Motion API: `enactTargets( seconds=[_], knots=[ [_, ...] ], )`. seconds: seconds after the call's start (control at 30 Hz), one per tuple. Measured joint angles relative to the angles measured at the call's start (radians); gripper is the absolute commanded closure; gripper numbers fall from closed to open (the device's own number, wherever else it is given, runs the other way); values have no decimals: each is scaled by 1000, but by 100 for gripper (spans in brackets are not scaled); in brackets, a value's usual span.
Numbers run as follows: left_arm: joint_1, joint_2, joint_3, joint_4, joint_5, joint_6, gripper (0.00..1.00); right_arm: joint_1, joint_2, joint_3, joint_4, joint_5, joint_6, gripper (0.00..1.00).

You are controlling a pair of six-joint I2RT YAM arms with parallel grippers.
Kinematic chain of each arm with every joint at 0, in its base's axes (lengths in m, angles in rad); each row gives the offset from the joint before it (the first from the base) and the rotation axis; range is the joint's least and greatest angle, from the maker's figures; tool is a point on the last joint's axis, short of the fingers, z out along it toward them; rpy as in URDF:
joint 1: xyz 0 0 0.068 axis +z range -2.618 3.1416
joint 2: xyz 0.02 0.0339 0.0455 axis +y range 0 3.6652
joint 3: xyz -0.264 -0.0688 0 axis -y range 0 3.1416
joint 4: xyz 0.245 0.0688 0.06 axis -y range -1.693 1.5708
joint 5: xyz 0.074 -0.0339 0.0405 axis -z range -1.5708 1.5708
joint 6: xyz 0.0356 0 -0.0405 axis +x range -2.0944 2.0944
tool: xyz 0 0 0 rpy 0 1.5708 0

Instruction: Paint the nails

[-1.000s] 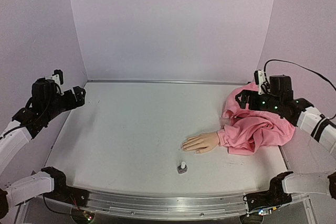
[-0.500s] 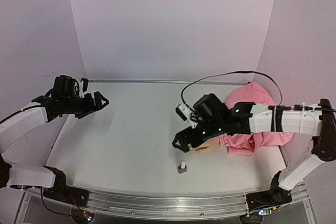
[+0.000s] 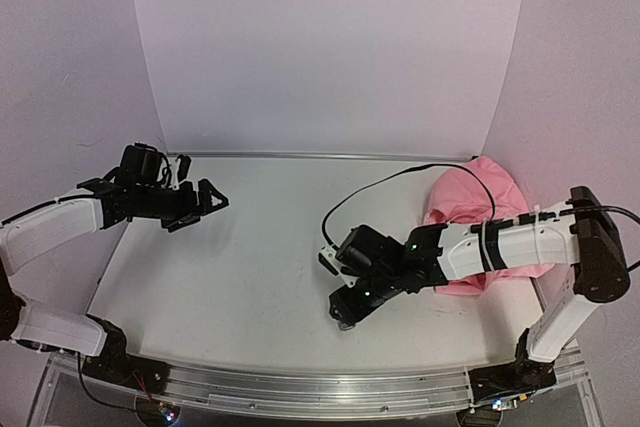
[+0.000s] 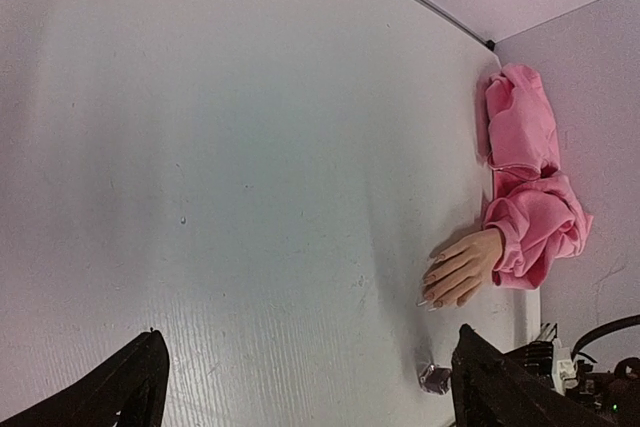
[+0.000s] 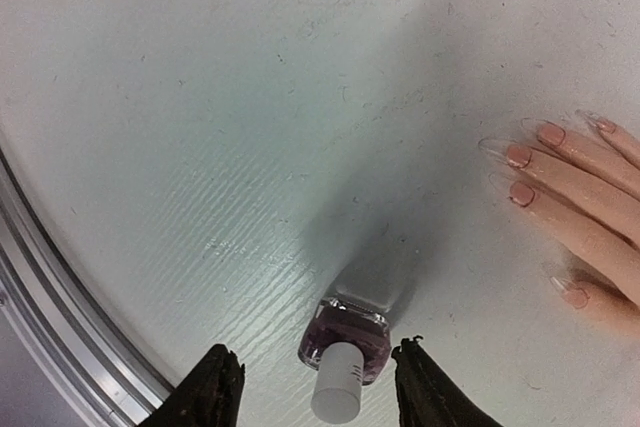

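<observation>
Right, early days on this paint job! The nails look pale and glossy with long clear tips, and I can't make out any dark polish on the ones in view, so I'd call them all unpainted. They belong to the mannequin hand, which lies flat on the table, right of centre, fingers pointing left. Its pink sleeve is bunched up toward the far right corner.

The polish bottle stands upright just near of those fingertips, not touching them, with its white cap still on. The right gripper is down over it, spread wide with a finger on each side of the cap and a gap on both sides. So nothing is grasped yet. From overhead, that arm hides both the bottle and the hand.

The left gripper hovers over the far left of the table, well apart from the action, also spread and empty.

By my reckoning everything remains: grip the bottle, unscrew it, draw the brush, coat each nail.

The surface is white, faintly scuffed and ribbed, with a metal rail along the near edge. Plain pale lilac walls close in the far side and both flanks.
</observation>
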Motion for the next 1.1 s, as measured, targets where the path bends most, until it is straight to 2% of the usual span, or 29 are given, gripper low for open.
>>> enactTargets(
  seconds=[0.4,0.6,0.83,0.93,1.1],
  knots=[
    [-3,21,8,6,21,-3,1,0,2,-49,11,11,48,80],
    [-7,21,8,7,29,-3,0,0,2,-49,21,19,46,99],
    [-45,22,8,37,15,-15,1,-34,-30,-29,26,27,42,100],
    [-123,26,8,58,-25,-4,1,-122,-85,-11,76,-30,43,100],
    [-321,33,-2,142,-105,85,1,-258,-116,55,183,-167,53,100]
  ],
)
